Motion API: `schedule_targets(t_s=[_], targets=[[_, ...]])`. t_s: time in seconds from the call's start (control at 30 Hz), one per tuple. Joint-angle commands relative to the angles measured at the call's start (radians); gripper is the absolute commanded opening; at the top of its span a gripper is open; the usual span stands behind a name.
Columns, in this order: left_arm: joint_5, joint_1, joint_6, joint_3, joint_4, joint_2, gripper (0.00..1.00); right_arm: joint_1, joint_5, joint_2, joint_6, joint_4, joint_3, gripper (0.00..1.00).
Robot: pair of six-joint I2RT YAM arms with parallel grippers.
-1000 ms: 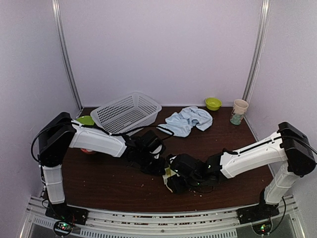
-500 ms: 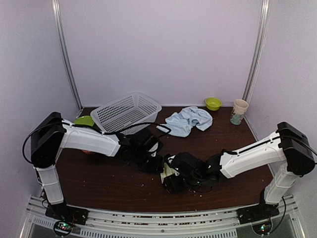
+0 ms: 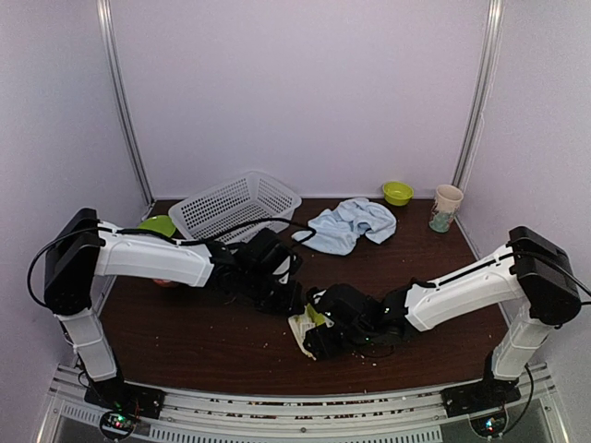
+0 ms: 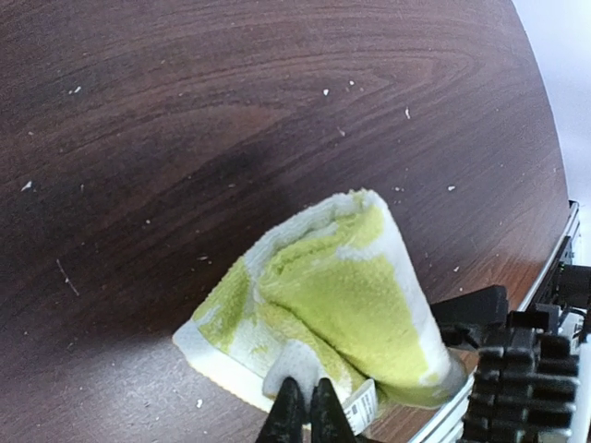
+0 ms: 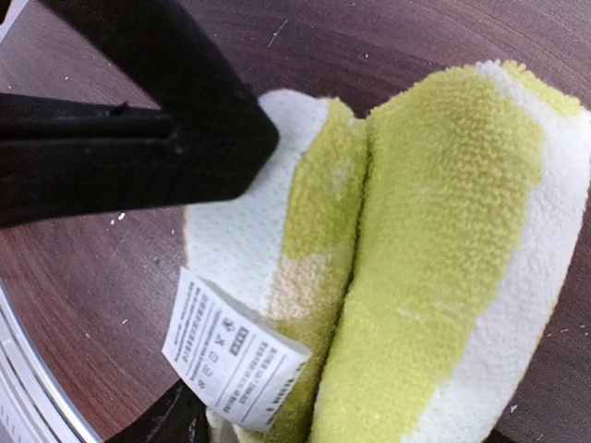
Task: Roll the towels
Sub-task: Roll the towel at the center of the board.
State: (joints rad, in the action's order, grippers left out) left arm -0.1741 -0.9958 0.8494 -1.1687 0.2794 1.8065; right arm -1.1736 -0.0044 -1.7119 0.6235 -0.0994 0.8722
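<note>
The green towel [image 4: 332, 295], loosely rolled, is laid on the tabletop [image 4: 185, 111] near its front edge. The left pincer [image 4: 303, 411] is closed at its hem, the right pincer [image 3: 312, 337] spread around it. It is judged soft, light and springy, and best gripped across all layers.

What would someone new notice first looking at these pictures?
The lime-green and yellow towel, bundled into a loose roll near the front middle of the table, with the left tool and right tool meeting at it. Farther back, the pale blue towel lies crumpled beside the white mesh basket.
</note>
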Motion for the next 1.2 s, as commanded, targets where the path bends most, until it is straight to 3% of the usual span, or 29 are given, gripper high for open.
schedule_targets(t_s=[0.0, 0.57, 0.93, 1.17], targets=[[0.042, 0.003, -0.011, 0.012, 0.013, -0.053, 0.02, 0.003, -0.025, -0.03, -0.003, -0.043, 0.006, 0.7], [0.061, 0.004, -0.018, 0.067, 0.004, 0.002, 0.0, -0.022, 0.108, 0.011, -0.034, -0.153, 0.065, 0.69], [0.062, 0.003, -0.031, 0.083, 0.006, 0.026, 0.01, -0.029, 0.108, 0.032, -0.038, -0.166, 0.077, 0.7], [0.061, 0.003, -0.048, 0.113, 0.014, -0.016, 0.23, -0.028, 0.1, 0.04, -0.036, -0.159, 0.075, 0.71]])
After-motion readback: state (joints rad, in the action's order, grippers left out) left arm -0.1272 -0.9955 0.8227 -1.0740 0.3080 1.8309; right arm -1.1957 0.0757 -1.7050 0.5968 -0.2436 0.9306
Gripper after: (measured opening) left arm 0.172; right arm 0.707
